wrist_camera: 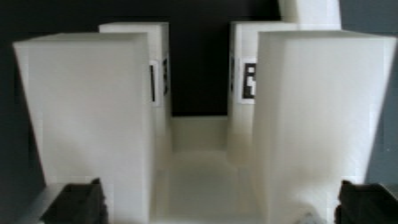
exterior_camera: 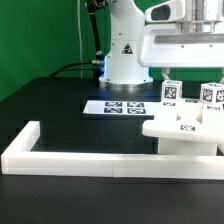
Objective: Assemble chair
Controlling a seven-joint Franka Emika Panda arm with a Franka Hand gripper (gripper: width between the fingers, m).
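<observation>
White tagged chair (exterior_camera: 185, 125) assembly on the black table (exterior_camera: 60, 100) at the exterior view's right, inside the corner of the white border rail (exterior_camera: 70, 160), upright posts filling the wrist view, gripper (wrist_camera: 214, 205) above it, fingers (wrist_camera: 75, 203) spread wide, grasping nothing, marker board (exterior_camera: 118, 106) flat near the robot base (exterior_camera: 125, 60)

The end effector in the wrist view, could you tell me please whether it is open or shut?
Open. The end effector has its two dark fingertips far apart at either side of the white chair parts, gripping nothing.
</observation>
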